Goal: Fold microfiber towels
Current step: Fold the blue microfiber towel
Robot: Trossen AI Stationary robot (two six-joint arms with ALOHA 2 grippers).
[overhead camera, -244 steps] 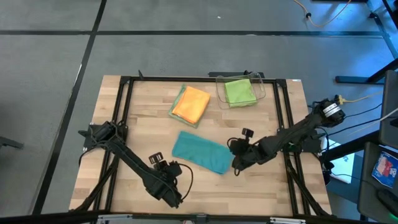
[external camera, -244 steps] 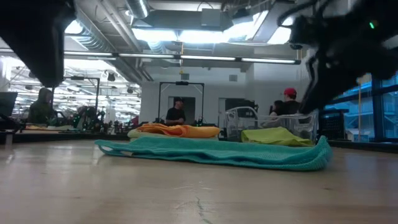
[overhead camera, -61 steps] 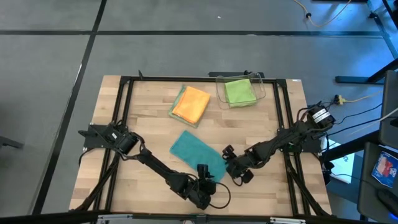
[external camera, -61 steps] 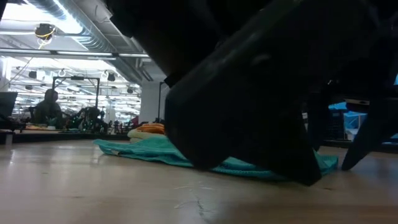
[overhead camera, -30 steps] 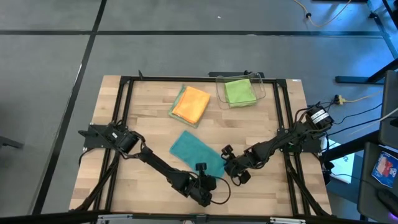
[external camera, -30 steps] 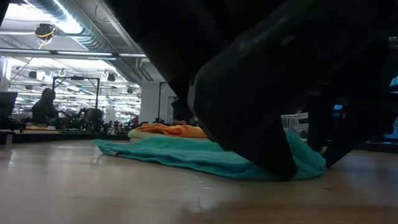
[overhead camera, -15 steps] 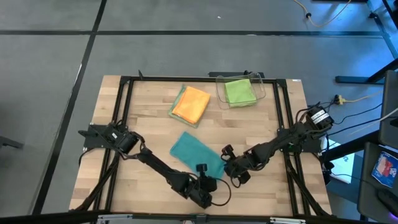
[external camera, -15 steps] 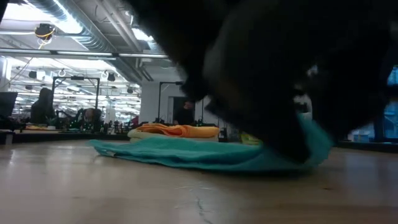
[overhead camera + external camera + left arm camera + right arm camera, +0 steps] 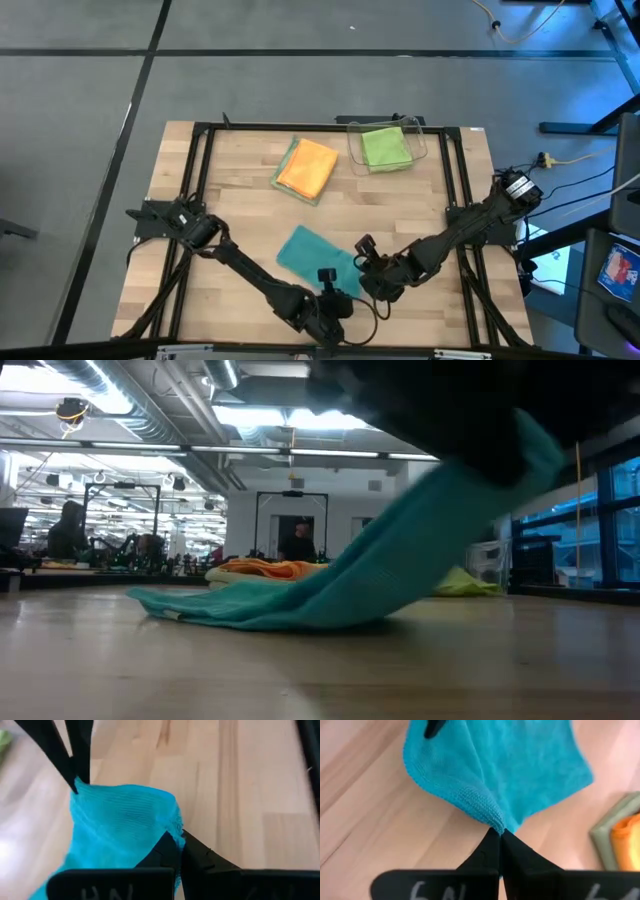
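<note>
High view shows the teal towel [image 9: 312, 255] at the tabletop's [image 9: 240, 200] near edge, both grippers, left [image 9: 335, 290] and right [image 9: 372, 272], with jaws pinching its lifted corners. Orange towel [image 9: 308, 167] looks folded on the sage one [image 9: 283, 170]; lime towel [image 9: 384, 147] sits in the bin [image 9: 425, 140].

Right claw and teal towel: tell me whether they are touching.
Touching. In the right wrist view, the right claw is shut on a pinched corner of the teal towel, the cloth bunching right at the fingertips.
</note>
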